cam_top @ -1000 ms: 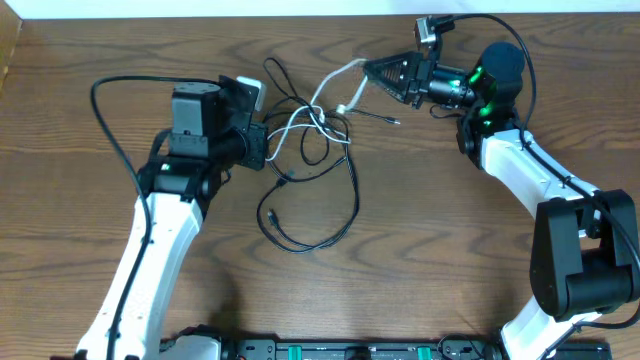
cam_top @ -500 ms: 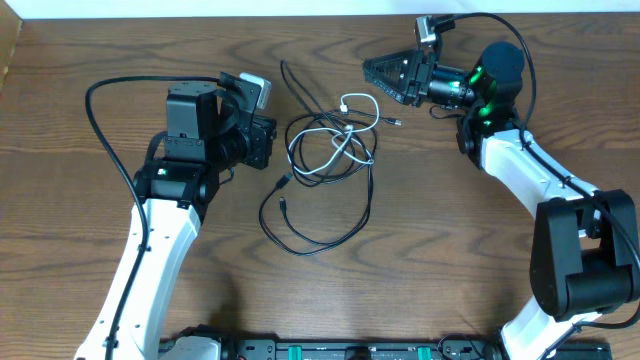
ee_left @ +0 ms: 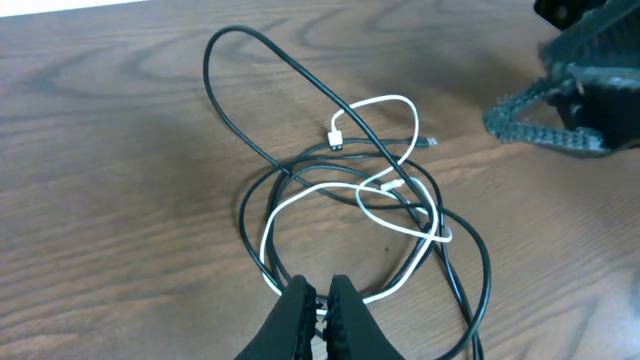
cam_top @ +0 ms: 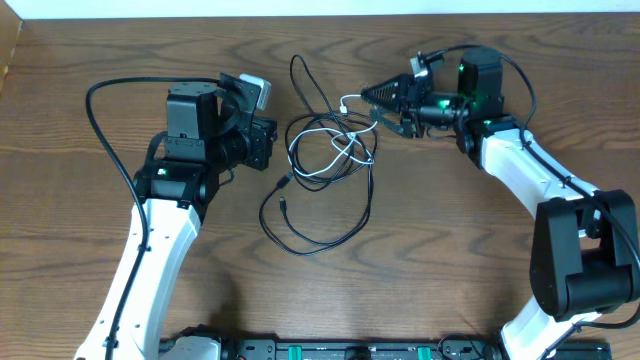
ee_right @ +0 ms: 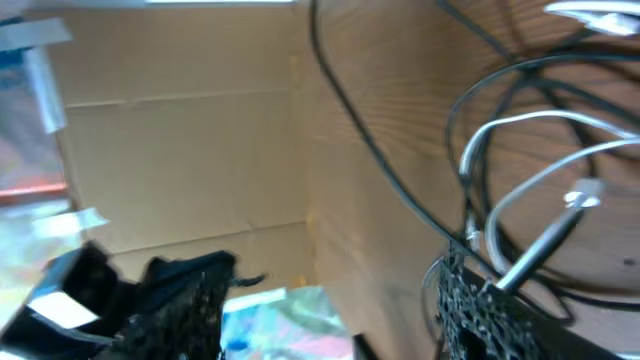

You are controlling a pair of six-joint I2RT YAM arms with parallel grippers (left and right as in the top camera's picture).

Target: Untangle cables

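Hovering by the tangle's left rim, the left gripper [ee_left: 318, 292] has its fingers closed together, empty, above the cables [cam_top: 335, 150], where a black and a white strand pass under the tips. The heap lies on the table [cam_top: 450, 250] toward the far edge, about midway between the left and right edges. One black cord [cam_top: 371, 185] loops off toward the near edge.

The right gripper [cam_top: 372, 103] hovers at the heap's right rim, fingers spread wide, nothing clamped. The coming move likely turns on one thing: the white cord [ee_left: 385, 99] ends in a plug just left of those open fingers, its free end running roughly left to right. That makes the right arm much the nearer to take it.

The overhead view gives the whole spread, and the left wrist view shows the crossings and the closed fingers. The right wrist view, tilted and blurred, shows white cord beyond the right-hand finger, though whether the two touch cannot be told.
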